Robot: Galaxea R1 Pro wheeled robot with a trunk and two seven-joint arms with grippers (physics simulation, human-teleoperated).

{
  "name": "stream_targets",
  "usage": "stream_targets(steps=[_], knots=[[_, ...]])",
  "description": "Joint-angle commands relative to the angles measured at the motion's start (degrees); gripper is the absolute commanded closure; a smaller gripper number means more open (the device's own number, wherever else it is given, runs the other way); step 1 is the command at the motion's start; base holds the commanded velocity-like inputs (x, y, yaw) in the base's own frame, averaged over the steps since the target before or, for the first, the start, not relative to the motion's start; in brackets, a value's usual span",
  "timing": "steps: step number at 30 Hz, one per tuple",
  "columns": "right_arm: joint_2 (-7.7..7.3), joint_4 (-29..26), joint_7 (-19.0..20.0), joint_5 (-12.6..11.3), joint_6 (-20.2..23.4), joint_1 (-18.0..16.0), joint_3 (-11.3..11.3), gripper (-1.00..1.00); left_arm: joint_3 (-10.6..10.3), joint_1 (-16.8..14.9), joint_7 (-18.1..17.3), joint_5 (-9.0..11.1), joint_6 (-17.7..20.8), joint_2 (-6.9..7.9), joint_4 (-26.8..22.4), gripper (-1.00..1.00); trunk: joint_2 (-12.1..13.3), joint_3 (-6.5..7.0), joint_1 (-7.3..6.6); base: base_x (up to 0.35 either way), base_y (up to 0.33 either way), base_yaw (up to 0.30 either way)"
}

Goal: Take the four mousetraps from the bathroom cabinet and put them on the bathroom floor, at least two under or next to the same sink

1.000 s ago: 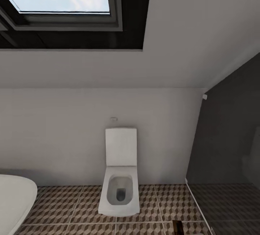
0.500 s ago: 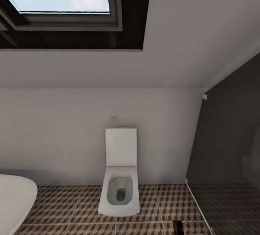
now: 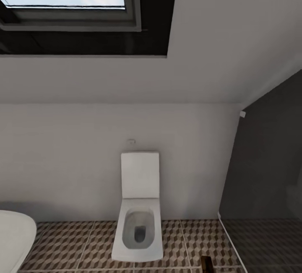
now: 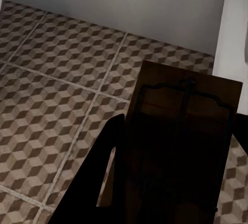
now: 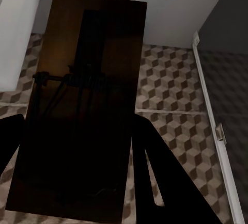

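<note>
Each hand (image 4: 170, 182) (image 5: 77, 172) grips mousetrap (image 4: 183, 131) (image 5: 88, 95) above bathroom floor (image 4: 46, 105)

- Bathroom floor (image 3: 75, 243): big square tiles w/ brown, beige & white cube pattern, pale grout lines; it meets a plain light wall at the back.
- White toilet (image 3: 138, 231) stands on the tiles, centre of head view, back against the wall, lid up.
- White rounded tub edge (image 3: 14, 239) sits at the left, on the same tiles.
- Right side: tiles run on behind a dark see-through panel (image 3: 264, 168), pale strip along its base.
- Same cube tiles show in left wrist view (image 4: 51, 110) & right wrist view (image 5: 175, 100), bare where visible.
</note>
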Motion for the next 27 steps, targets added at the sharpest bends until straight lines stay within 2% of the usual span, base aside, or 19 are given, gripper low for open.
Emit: stream_targets(steps=[1, 8, 27], knots=[[0.01, 0.2, -0.4, 0.2, -0.3, -0.1, 0.4, 1.0, -0.4, 0.0, 0.0, 0.3, -0.1, -0.03, 0.1, 1.0, 0.0, -0.02, 0.05, 0.323, 0.0, 0.0], [0.01, 0.2, -0.4, 0.2, -0.3, -0.1, 0.4, 1.0, -0.4, 0.0, 0.1, 0.3, -0.1, -0.12, 0.1, 1.0, 0.0, -0.02, 0.05, 0.244, 0.0, 0.0], [0.01, 0.2, -0.4, 0.2, -0.3, -0.1, 0.4, 1.0, -0.4, 0.0, 0.1, 0.3, -0.1, -0.18, 0.1, 1.0, 0.0, -0.02, 0.05, 0.01, 0.0, 0.04]])
